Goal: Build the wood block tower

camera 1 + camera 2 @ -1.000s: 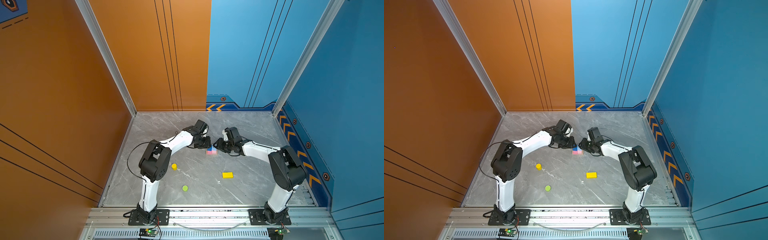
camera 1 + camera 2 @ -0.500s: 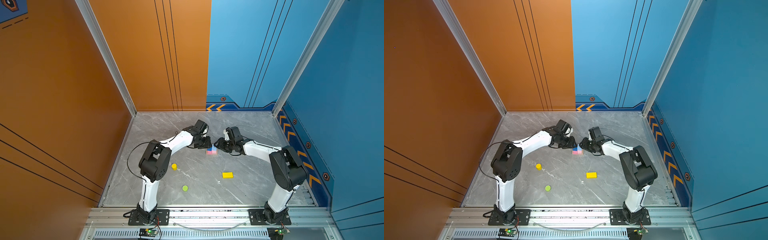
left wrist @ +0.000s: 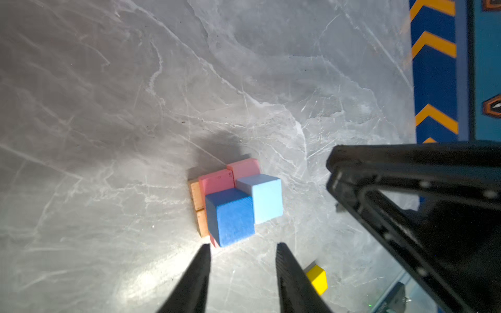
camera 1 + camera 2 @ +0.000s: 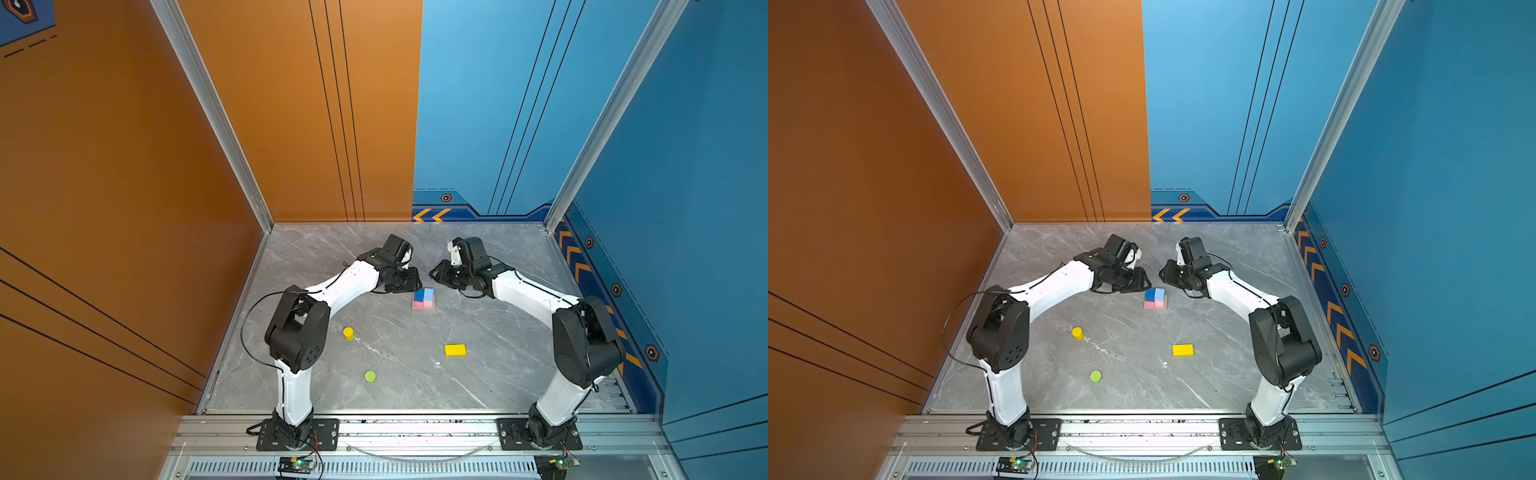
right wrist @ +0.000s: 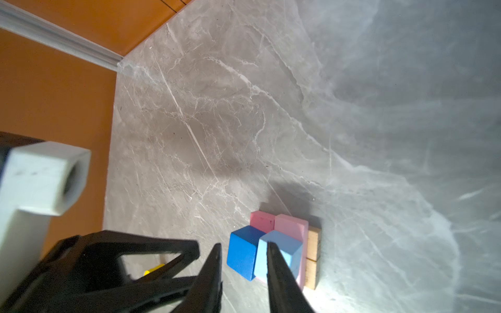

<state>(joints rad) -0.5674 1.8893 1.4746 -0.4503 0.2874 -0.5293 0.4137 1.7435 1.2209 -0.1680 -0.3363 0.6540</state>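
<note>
The tower (image 4: 424,299) (image 4: 1155,299) stands mid-floor: tan planks (image 3: 195,199) lowest, pink bars (image 3: 217,181) across them, then a dark-blue cube (image 3: 230,216) and a light-blue cube (image 3: 267,197) side by side. My left gripper (image 4: 417,282) (image 3: 243,244) hovers just left of it, open and empty. My right gripper (image 4: 435,276) (image 5: 244,244) hovers just right of it, jaws narrowly open and empty over the cubes. Loose on the floor lie a yellow brick (image 4: 455,350), a yellow cylinder (image 4: 348,333) and a lime-green cylinder (image 4: 370,376).
Orange walls (image 4: 291,124) close the left and back, blue walls (image 4: 685,208) the right. An aluminium rail (image 4: 415,428) carrying both arm bases runs along the front. In the left wrist view the right gripper's black body (image 3: 420,203) sits close beside the tower.
Both arms have lifted a little from beside the tower. The tower and the loose blocks have not moved.
</note>
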